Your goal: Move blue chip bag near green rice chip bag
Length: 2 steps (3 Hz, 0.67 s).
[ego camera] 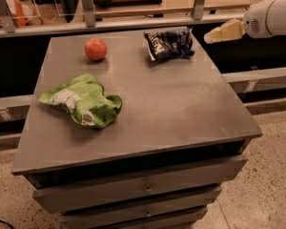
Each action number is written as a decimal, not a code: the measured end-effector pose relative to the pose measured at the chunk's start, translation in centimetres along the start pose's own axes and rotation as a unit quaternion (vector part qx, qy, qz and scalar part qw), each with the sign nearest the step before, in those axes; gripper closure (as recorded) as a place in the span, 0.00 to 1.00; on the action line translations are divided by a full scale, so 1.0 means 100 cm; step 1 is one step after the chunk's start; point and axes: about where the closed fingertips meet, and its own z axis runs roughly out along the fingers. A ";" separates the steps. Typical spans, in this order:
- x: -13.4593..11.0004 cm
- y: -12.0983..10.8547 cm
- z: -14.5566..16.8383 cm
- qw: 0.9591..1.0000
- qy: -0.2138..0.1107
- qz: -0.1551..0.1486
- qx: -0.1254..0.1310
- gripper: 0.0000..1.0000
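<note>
The blue chip bag (168, 43) lies at the back right of the grey cabinet top (171, 104), dark navy with white lettering. The green rice chip bag (83, 100) lies crumpled at the left front of the top. My gripper (210, 37), with cream fingers on a white arm, hangs in the air at the upper right, just right of the blue bag and apart from it. It holds nothing.
A round orange-red fruit (96, 49) sits at the back left of the top. A rail with metal posts (133, 23) runs behind the cabinet. Drawers (143, 190) face the front. Speckled floor lies to the right.
</note>
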 end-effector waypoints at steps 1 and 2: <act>0.008 -0.005 0.019 0.998 0.041 0.036 -0.011 0.00; 0.022 0.001 0.038 0.996 0.067 0.032 -0.038 0.00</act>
